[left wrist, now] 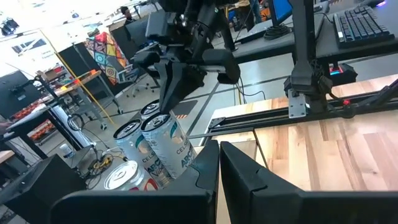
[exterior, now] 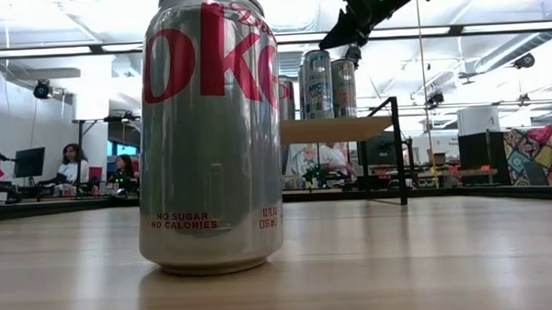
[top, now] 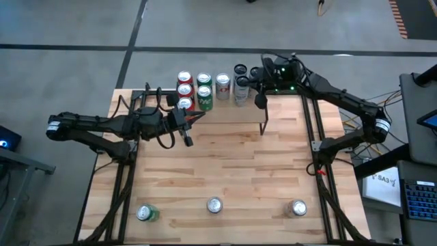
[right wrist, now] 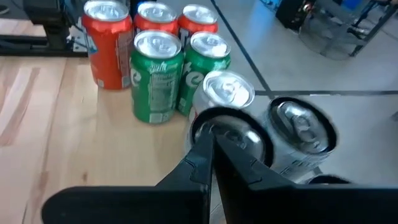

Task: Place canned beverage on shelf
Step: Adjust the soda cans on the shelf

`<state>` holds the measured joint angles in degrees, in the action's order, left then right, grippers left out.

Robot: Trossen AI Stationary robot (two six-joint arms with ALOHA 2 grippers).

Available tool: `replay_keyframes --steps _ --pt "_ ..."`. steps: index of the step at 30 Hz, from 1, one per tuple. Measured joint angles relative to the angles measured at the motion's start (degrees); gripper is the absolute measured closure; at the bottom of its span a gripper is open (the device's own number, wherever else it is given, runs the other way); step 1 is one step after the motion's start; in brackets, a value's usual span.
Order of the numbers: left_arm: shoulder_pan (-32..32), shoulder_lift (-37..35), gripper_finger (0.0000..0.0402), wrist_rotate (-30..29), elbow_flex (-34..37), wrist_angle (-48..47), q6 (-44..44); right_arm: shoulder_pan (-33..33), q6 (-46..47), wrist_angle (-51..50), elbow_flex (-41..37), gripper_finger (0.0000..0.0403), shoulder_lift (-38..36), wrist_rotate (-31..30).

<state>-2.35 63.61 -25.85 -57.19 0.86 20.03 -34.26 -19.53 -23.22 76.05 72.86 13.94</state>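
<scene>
- Shelf (top: 225, 116): a small light-wood board raised on thin black legs, standing at the far edge of the desk.
- Cans on the shelf (top: 205, 89): three red, two green, one silver and pale ones beside them, all upright, packed in touching rows at its far side.
- Cans off the shelf: one green (top: 145, 214), two silver (top: 214, 205), upright, well apart along the near edge.
</scene>
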Motion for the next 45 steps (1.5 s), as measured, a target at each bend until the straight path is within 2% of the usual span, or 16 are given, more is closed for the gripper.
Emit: replay_keyframes --steps 13,23,28,37,42,45 --pt "0.0 0.02 0.0402 -0.11 0.0 0.0 0.21 2.12 2.48 0.19 -0.74 0.0394 0.02 -0.04" --pt "0.0 0.02 0.0402 -0.11 0.0 -0.02 0.43 2.64 3.5 -0.3 0.2 0.0394 0.02 -5.07" --pt "0.0 0.02 0.0402 -0.11 0.0 -0.04 0.46 2.64 3.29 0.06 0.29 0.0394 0.0 -5.23" --pt "0.0 0.04 0.0402 -0.11 0.0 -0.04 0.46 2.97 9.09 4.76 0.35 0.0394 0.77 -7.35" --pt "0.0 0.04 0.0402 -0.11 0.0 0.32 0.46 5.21 12.66 5.91 0.44 0.0394 0.98 -10.09" --pt "0.0 0.04 0.0402 -0.13 0.0 0.7 0.58 7.15 13.66 4.3 2.15 0.0394 0.98 -14.81"
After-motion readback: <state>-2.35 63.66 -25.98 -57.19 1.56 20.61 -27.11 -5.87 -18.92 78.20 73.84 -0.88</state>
